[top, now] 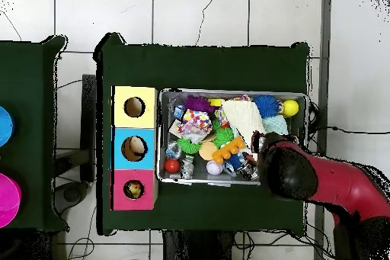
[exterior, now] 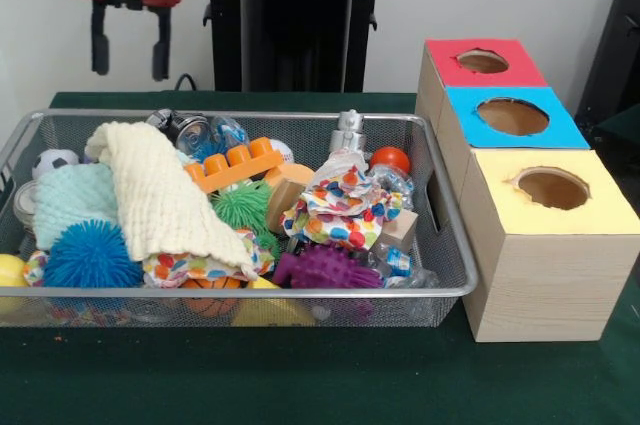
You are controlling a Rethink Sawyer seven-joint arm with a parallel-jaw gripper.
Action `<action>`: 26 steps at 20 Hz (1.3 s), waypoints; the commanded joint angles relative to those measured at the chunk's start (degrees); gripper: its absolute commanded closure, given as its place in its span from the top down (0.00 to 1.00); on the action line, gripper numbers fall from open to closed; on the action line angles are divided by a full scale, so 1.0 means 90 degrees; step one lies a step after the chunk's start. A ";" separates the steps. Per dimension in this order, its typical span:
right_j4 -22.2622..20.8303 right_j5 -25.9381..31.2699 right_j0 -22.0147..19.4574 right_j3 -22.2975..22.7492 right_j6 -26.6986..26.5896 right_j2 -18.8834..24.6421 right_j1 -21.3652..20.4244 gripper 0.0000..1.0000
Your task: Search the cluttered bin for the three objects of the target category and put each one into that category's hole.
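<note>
While the arm hangs raised at the upper left of the front view, its jaws (exterior: pixel 130 43) stand well apart and hold nothing, clear above the far left corner of the bin (exterior: pixel 300 116). The bin sits on the green bench (exterior: pixel 300 375) and is packed: a cream cloth (exterior: pixel 160 195) drapes over a teal cloth (exterior: pixel 72 203) beside a blue spiky ball (exterior: pixel 92 255); an orange toy brick (exterior: pixel 233 165), a green spiky ball (exterior: pixel 243 207), a spotted fabric piece (exterior: pixel 340 207), a purple spiky ball (exterior: pixel 325 267) and a small orange-red ball (exterior: pixel 390 158) lie among the rest. Just beside the bin, to its right, stand three boxes with holes: red (exterior: pixel 482 62), blue (exterior: pixel 512 116), yellow (exterior: pixel 552 188).

From overhead, the red arm (top: pixel 320 181) covers the bin's lower right corner, and the jaws themselves cannot be made out. The three boxes (top: pixel 134 149) stand in a row against the bin's left wall; something seems to lie inside the blue and red holes, identity unclear.

Assessment: no grasp is under way and the target category is not evident. Recommended practice is to descend vertically onto an exposed, uncovered item, avoid snagging the cloths, lift clear of the rim, then centre over the matching hole before release.
</note>
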 commanded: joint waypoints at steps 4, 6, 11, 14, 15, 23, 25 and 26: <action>-0.1657 -0.1125 -0.0604 -0.0434 -0.0760 0.0503 0.0716 1.00; -0.1809 -0.1243 -0.0749 -0.0530 -0.0734 0.0609 0.1056 1.00; -0.2057 -0.1374 -0.1288 -0.0510 -0.0891 0.1227 0.1727 1.00; -0.2175 -0.1393 -0.1540 -0.0475 -0.0897 0.1461 0.2065 1.00; -0.2262 -0.1446 -0.1543 -0.0484 -0.0837 0.1449 0.2109 1.00; -0.2581 -0.1353 -0.1877 -0.0614 -0.0824 0.1874 0.2717 1.00; -0.2703 -0.1401 -0.1760 -0.0663 -0.0673 0.1731 0.2678 1.00; -0.2752 -0.1404 -0.1725 -0.0684 -0.0631 0.1696 0.2658 1.00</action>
